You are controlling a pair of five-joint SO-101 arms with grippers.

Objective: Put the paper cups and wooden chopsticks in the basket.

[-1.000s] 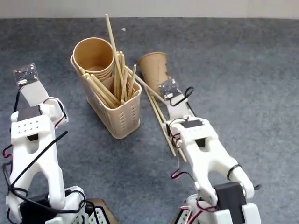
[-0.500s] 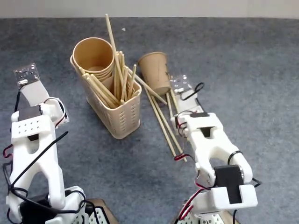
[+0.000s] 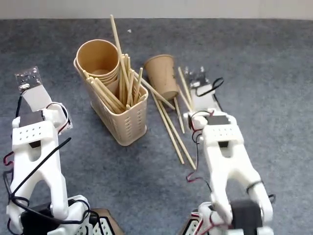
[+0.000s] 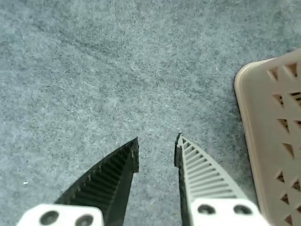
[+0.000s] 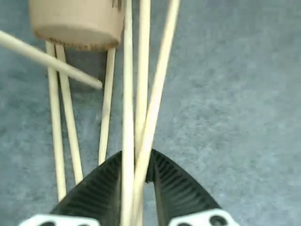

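High view: basket [image 3: 128, 125] stands on grey carpet [image 3: 264, 63]. Stacked cups [image 3: 98, 56] sit in its far end, and basket chopsticks [image 3: 124, 83] lean in it beside them, one poking well above the rim. Loose cup [image 3: 162, 74] is just right of the basket and seems to lie on its side, mouth away from the arms. Loose chopsticks [image 3: 171, 131] lie on the carpet right of the basket, running from under the cup toward the right arm [image 3: 222, 147]. Held chopsticks [image 3: 184, 82] stick out ahead of that arm, right of the cup. Left arm [image 3: 34, 142] sits left of the basket, apart from it.

Left wrist view: left gripper [image 4: 156, 140] is partly open with nothing in it, over bare carpet, basket wall just beside it.

Right wrist view: right gripper [image 5: 136, 160] is clamped on three held chopsticks that fan out toward the cup. More loose chopsticks lie flat beside them, ends under the cup.
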